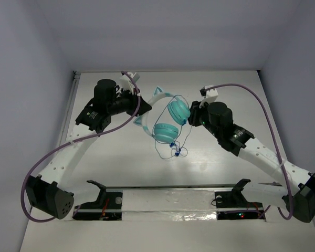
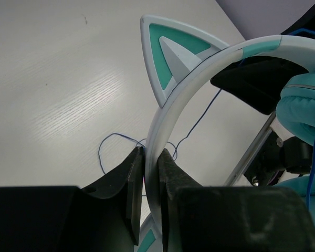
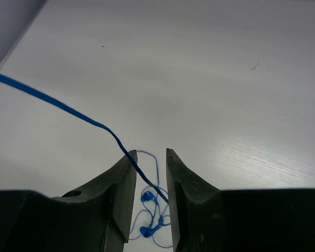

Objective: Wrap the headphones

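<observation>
**Item 1: headphones** (image 1: 166,129). Teal, held up in the air over mid-table (image 1: 121,163) between the two arms.
- Headband (image 2: 199,73): pale, arching up from the left gripper toward the earcups, and standing on edge in the left wrist view.
- Cat ear (image 2: 170,50): pale rim with a teal face, pointing up and away from the band.
- Earcups: one (image 1: 178,109) is farther from the bases and one (image 1: 165,130) nearer, the two just beside each other. Both are up off the table.
- Cord (image 3: 68,109): thin and blue. It is running slack, with a bend, from the upper left of the right wrist view down into the gap between the right fingers. The rest is trailing down to a loose tangle (image 1: 174,151) lying on the table just near-side of the earcups.

**Item 2: left gripper** (image 2: 152,153). Its fingers are pressing tight on both flat sides of the headband, with no gap showing. It is gripping the band below the cat ear.

**Item 3: right gripper** (image 3: 151,153). It is hovering just beside the farther earcup, on its right. The fingers are standing slightly apart with a narrow slot between them. The cord is passing through the slot at a slant from the left fingertip to the right finger and is not pinched. The tangle is showing on the table below the slot.

**Item 4: purple cables** (image 1: 262,105). Thick, looping along each arm.
</observation>
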Controlling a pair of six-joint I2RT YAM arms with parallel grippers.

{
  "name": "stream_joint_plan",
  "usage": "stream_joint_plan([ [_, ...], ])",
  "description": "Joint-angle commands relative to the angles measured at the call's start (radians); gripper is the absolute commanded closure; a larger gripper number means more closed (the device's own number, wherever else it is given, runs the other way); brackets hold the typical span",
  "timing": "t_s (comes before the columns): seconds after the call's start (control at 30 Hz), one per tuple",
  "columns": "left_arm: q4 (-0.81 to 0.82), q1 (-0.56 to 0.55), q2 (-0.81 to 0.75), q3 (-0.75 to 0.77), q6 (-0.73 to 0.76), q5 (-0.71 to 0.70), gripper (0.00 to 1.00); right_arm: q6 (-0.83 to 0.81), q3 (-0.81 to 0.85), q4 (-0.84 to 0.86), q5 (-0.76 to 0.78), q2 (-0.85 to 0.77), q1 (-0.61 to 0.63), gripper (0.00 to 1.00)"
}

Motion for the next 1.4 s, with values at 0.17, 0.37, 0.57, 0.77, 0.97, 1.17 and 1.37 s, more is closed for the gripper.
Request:
stream_joint_plan([
  [0.17, 0.082, 0.041, -0.028, 0.126, -0.090, 0.141, 1.00, 0.005, -0.070, 0.377, -0.166, 0.048, -0.017, 0.58],
  [0.37, 0.102, 0.064, -0.028, 0.172, -0.139, 0.147, 1.00, 0.025, -0.142, 0.534, -0.215, 0.089, -0.017, 0.49],
  [0.57, 0.118, 0.073, -0.036, 0.218, -0.177, 0.127, 1.00, 0.046, -0.194, 0.663, -0.248, 0.119, -0.026, 0.38],
  [0.77, 0.072, 0.116, -0.002, 0.337, -0.191, 0.087, 1.00, 0.086, -0.245, 0.729, -0.312, 0.169, -0.026, 0.37],
  [0.97, 0.021, 0.138, 0.051, 0.500, -0.190, 0.055, 1.00, 0.143, -0.295, 0.813, -0.376, 0.248, -0.026, 0.39],
  [1.17, -0.003, 0.172, 0.103, 0.623, -0.202, 0.066, 1.00, 0.170, -0.309, 0.864, -0.406, 0.306, -0.026, 0.41],
  [1.37, 0.018, 0.202, 0.133, 0.650, -0.246, 0.102, 1.00, 0.178, -0.276, 0.908, -0.455, 0.410, -0.026, 0.41],
])
